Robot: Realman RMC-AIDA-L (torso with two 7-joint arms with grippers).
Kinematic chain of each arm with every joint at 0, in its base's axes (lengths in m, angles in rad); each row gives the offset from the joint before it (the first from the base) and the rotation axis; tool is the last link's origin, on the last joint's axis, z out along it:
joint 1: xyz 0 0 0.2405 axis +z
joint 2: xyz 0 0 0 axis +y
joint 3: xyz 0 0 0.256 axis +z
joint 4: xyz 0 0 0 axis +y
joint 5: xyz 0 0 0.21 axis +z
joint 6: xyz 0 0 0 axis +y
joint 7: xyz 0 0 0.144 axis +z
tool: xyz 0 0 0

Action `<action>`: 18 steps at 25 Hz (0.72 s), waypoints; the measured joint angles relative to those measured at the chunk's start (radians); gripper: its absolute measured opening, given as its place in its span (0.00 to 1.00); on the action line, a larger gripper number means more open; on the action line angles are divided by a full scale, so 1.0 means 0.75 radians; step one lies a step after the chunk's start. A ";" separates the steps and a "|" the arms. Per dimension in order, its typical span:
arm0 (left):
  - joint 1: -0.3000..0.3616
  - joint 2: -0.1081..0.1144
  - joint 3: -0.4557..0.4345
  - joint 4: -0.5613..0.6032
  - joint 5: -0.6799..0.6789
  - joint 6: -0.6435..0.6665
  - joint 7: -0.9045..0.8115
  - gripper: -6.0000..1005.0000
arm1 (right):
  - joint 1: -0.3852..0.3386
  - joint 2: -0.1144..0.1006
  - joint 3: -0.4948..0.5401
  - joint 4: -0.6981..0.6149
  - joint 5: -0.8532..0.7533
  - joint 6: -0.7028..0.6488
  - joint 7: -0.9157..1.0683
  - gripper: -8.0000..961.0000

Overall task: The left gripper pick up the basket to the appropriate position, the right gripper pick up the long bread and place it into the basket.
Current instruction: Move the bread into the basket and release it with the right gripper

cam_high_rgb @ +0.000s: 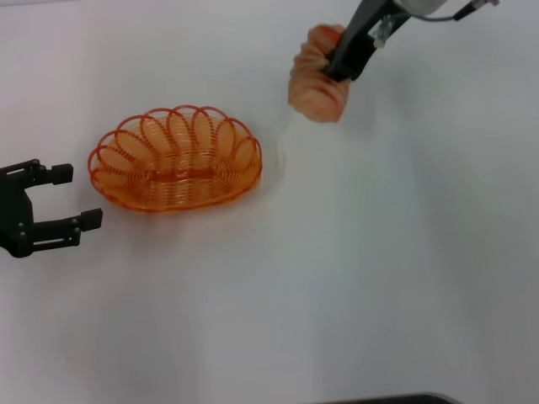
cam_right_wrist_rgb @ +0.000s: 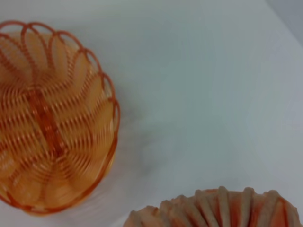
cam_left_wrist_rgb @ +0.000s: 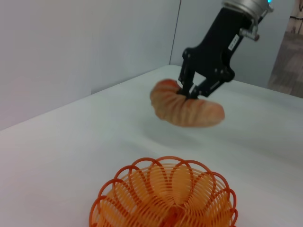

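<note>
The orange wire basket (cam_high_rgb: 177,158) rests empty on the white table, left of centre. My left gripper (cam_high_rgb: 67,198) stands open just to its left, apart from it, with nothing between its fingers. My right gripper (cam_high_rgb: 338,63) is shut on the long bread (cam_high_rgb: 316,80), holding it in the air above the table, to the right of and beyond the basket. From the left wrist, the ridged tan loaf (cam_left_wrist_rgb: 187,109) hangs from the right gripper (cam_left_wrist_rgb: 189,91) beyond the basket (cam_left_wrist_rgb: 163,198). The right wrist view has the basket (cam_right_wrist_rgb: 52,118) and the loaf's ridges (cam_right_wrist_rgb: 222,210).
The white table (cam_high_rgb: 337,278) stretches bare to the right of and in front of the basket. A dark edge (cam_high_rgb: 396,399) shows at the bottom of the head view. Pale walls (cam_left_wrist_rgb: 71,42) rise behind the table.
</note>
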State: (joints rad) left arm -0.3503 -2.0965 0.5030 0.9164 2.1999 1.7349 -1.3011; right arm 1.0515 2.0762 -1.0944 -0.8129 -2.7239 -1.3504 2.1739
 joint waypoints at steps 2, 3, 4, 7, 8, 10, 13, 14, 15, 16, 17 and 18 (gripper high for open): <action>-0.001 0.001 0.000 0.004 0.000 0.003 -0.002 0.81 | 0.011 -0.001 0.022 -0.008 0.014 0.000 -0.043 0.20; -0.001 0.002 0.000 0.007 0.000 0.006 -0.002 0.81 | 0.017 -0.001 0.026 -0.009 0.026 0.001 -0.078 0.20; -0.001 0.002 0.000 0.009 0.001 0.009 -0.002 0.81 | 0.023 -0.001 0.029 -0.009 0.040 0.004 -0.117 0.20; -0.003 0.002 0.000 0.013 0.001 0.014 -0.002 0.81 | 0.038 -0.001 0.029 -0.009 0.086 0.031 -0.237 0.20; -0.004 0.002 0.000 0.014 0.001 0.014 -0.002 0.81 | 0.042 -0.001 0.029 -0.009 0.103 0.036 -0.274 0.20; -0.007 0.002 0.002 0.014 0.001 0.014 -0.002 0.81 | 0.047 0.000 0.027 -0.009 0.150 0.030 -0.376 0.20; -0.009 0.003 0.006 0.014 0.002 0.014 -0.001 0.81 | 0.050 0.002 0.019 -0.012 0.228 -0.008 -0.553 0.19; -0.009 0.003 0.008 0.014 0.002 0.014 0.000 0.81 | 0.054 0.004 0.017 -0.013 0.247 -0.019 -0.608 0.19; -0.011 0.003 0.011 0.014 0.002 0.015 0.001 0.81 | 0.059 0.005 0.016 -0.012 0.260 -0.030 -0.656 0.19; -0.012 0.003 0.012 0.014 0.002 0.017 0.002 0.81 | 0.065 0.008 0.014 -0.009 0.270 -0.044 -0.713 0.19; -0.012 0.004 0.013 0.014 0.003 0.021 0.002 0.81 | 0.071 0.010 0.010 -0.007 0.277 -0.054 -0.777 0.19; -0.012 0.004 0.013 0.014 0.004 0.028 0.002 0.81 | 0.075 0.013 0.002 -0.005 0.282 -0.062 -0.830 0.19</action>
State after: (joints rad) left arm -0.3593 -2.0937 0.5129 0.9273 2.2027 1.7557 -1.2997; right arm 1.1078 2.0856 -1.0933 -0.8166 -2.5125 -1.3972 1.5514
